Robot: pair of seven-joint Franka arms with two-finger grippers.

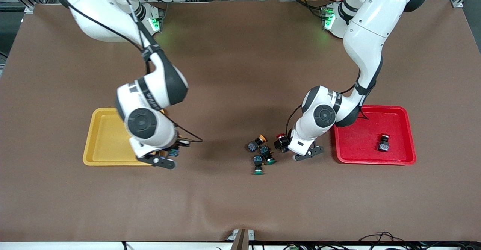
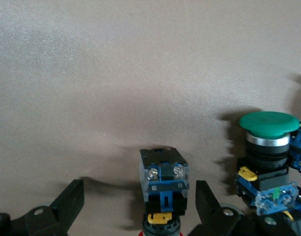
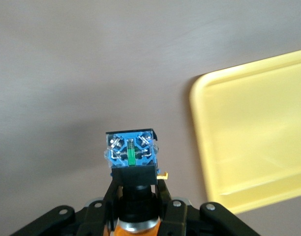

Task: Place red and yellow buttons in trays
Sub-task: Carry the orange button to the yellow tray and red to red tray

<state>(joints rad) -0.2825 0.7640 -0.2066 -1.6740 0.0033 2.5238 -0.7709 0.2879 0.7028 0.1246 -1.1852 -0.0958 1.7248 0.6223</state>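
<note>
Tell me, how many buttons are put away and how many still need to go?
One red button sits in the red tray. The yellow tray looks bare. The right gripper holds a yellow button beside that tray's edge. The left gripper is open around the second red button. The other yellow button waits on the table.

Gripper: right gripper, black fingers clamped on a button.
Button: yellow-capped button, blue and black body with screw terminals facing the camera.
Tray: yellow tray, on the brown table.
</note>
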